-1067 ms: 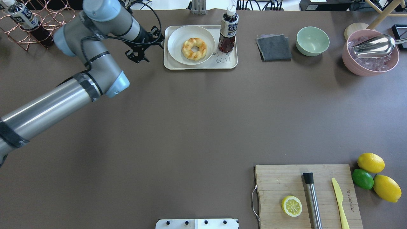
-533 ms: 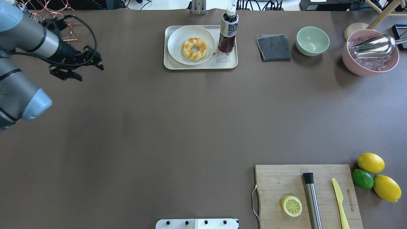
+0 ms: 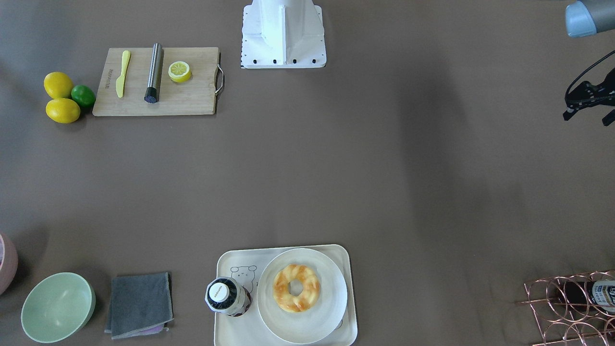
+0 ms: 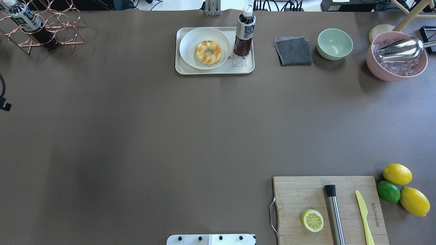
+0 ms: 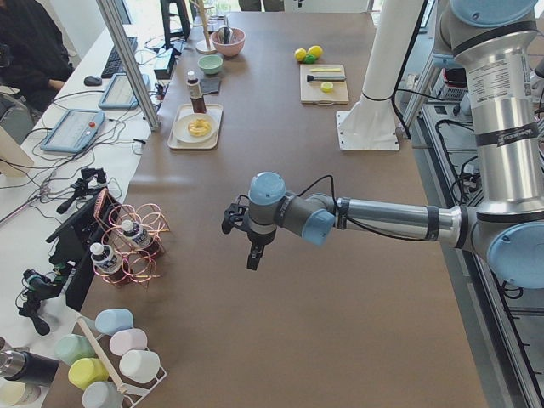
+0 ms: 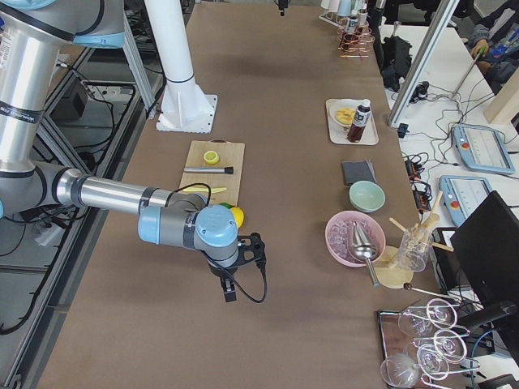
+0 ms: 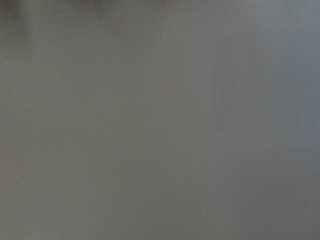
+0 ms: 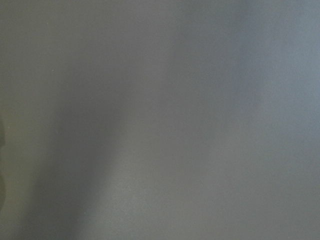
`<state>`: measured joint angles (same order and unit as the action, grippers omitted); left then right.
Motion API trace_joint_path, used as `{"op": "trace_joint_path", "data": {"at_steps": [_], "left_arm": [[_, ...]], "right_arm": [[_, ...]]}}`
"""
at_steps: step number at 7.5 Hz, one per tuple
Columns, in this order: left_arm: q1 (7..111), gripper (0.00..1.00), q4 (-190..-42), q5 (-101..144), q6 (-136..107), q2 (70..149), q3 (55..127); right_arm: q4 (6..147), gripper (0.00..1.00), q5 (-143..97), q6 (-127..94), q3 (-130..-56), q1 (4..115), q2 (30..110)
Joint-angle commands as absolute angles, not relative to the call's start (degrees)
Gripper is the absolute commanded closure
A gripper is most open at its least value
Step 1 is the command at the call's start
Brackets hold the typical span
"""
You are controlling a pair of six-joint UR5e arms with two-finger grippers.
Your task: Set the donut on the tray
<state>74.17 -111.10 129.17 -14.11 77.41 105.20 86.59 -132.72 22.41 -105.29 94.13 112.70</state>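
Note:
The golden twisted donut lies on a round white plate that sits on the cream tray at the table's far side. The front-facing view shows the same: the donut on the plate, on the tray. My left gripper is open and empty, far from the tray at the table's left end, and shows in the exterior left view. My right gripper shows only in the exterior right view, over bare table; it is open and empty. Both wrist views show only table.
A dark tea bottle stands on the tray beside the plate. A grey cloth, green bowl and pink ice bowl lie to its right. A cutting board with a lemon half is near right. A copper rack is far left.
My left arm has drawn back from beside the tray to the left, almost out of the overhead view. The donut, plate and tray have not moved.

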Motion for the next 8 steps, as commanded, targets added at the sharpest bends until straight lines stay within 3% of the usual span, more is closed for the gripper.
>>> {"op": "trace_joint_path", "data": {"at_steps": [1, 8], "left_arm": [[80.8, 0.03, -110.7, 129.3, 1.0, 71.3, 105.4], [83.0, 0.03, -110.3, 130.2, 8.5, 68.6, 105.4]], "right_arm": [[87.0, 0.01, -132.4, 22.2, -105.2, 93.9, 111.5], [87.4, 0.01, -132.4, 22.2, -103.9, 92.6, 109.6]]}}
